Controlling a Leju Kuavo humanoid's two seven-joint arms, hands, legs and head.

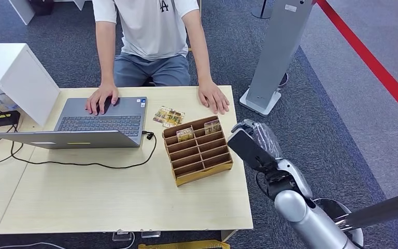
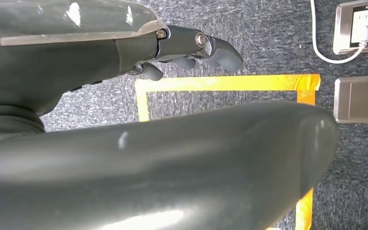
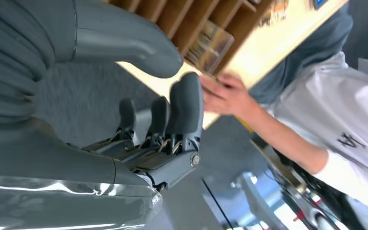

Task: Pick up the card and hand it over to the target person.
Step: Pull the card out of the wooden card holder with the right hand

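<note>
1. Your right hand (image 1: pixel 251 140) hangs just off the surface's (image 1: pixel 109 202) right edge, beside the wooden organizer (image 1: pixel 198 150); fingers (image 3: pixel 187 108) spread apart, holding nothing.
2. Cards (image 1: pixel 185 134) stand in the organizer's far compartments.
3. Your left hand (image 2: pixel 191 48) hangs over carpet, fingers loosely curled, empty.
4. The person's hand (image 1: pixel 213 97) rests on the surface.

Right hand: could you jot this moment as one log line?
right hand: empty, raised beside table | card: in wooden organizer | person: seated, hands on table
</note>
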